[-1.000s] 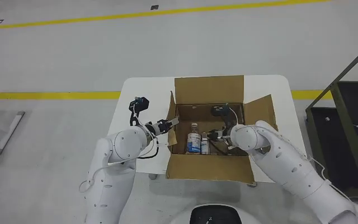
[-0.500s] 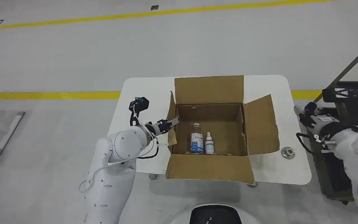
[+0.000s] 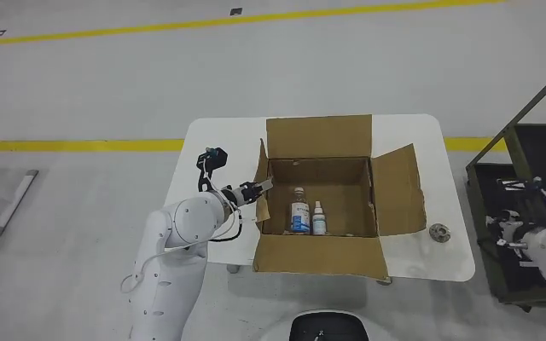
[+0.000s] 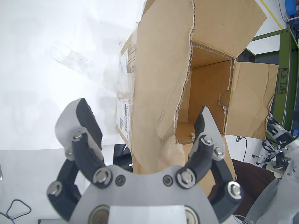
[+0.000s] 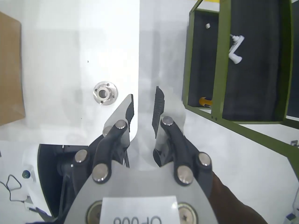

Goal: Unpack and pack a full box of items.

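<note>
Box (image 3: 318,256) with two bottles (image 3: 298,213), one metal flange (image 3: 439,232) alongside

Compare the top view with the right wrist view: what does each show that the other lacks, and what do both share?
Top view alone: a large bottle and a small bottle inside the cardboard box, and the left gripper at its side flap. Right wrist view alone: a white part and a yellow item inside the green rack. Both: the metal flange on the white table, the box and the rack.
</note>
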